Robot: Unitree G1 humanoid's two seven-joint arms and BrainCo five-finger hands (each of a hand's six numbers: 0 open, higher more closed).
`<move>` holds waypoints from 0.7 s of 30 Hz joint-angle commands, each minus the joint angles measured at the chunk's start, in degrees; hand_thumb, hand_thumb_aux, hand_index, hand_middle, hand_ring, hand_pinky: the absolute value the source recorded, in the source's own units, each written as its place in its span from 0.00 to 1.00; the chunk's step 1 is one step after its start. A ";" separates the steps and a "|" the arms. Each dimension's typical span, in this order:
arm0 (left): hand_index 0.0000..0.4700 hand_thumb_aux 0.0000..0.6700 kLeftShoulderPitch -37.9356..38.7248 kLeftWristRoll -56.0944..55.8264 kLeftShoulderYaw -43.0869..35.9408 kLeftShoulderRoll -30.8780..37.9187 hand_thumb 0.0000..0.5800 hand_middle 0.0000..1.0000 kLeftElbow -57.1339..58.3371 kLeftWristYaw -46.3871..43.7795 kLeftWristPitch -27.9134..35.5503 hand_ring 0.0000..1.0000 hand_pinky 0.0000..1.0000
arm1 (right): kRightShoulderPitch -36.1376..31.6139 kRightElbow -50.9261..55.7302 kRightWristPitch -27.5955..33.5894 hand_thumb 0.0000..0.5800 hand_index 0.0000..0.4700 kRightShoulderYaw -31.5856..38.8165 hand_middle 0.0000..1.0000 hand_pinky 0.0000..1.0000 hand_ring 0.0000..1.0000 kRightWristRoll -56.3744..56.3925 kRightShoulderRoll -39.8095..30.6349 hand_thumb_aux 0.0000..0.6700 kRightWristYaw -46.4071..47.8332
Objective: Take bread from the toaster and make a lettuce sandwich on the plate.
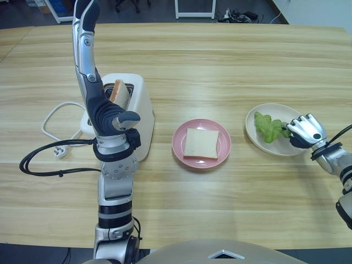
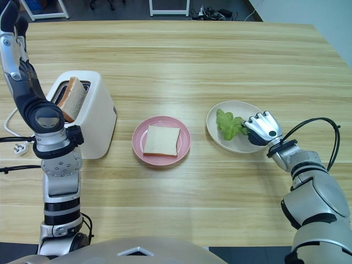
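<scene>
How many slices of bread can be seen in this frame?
2: a bread slice lies flat on the pink plate, a second slice sticks up from the toaster. Another sunk inside would be hidden.

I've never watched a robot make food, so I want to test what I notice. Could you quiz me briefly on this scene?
1. True or false: the round pink plate is bare.
2. Where is the green leaf of lettuce? A) in the cream toaster B) on the round beige plate C) on the pink plate
3. How many slices of bread are there in all?
Key: 1 false, a square white slice lies on it. 2 B, beside the right hand. 3 two; the second slice stands in the toaster.
</scene>
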 commanded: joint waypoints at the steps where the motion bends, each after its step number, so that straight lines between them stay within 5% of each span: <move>1: 0.00 0.00 -0.55 -0.07 0.28 0.13 0.00 0.00 0.51 -0.19 0.07 0.00 0.00 | 0.80 -0.72 -2.07 1.00 1.00 -1.61 1.00 1.00 1.00 2.44 0.62 1.00 -0.95; 21: 0.00 0.00 -1.62 -0.48 -0.23 -0.06 0.00 0.00 1.38 -0.48 -0.32 0.00 0.00 | 2.30 -15.20 -2.24 1.00 1.00 -7.47 1.00 1.00 1.00 3.68 -3.05 1.00 -14.04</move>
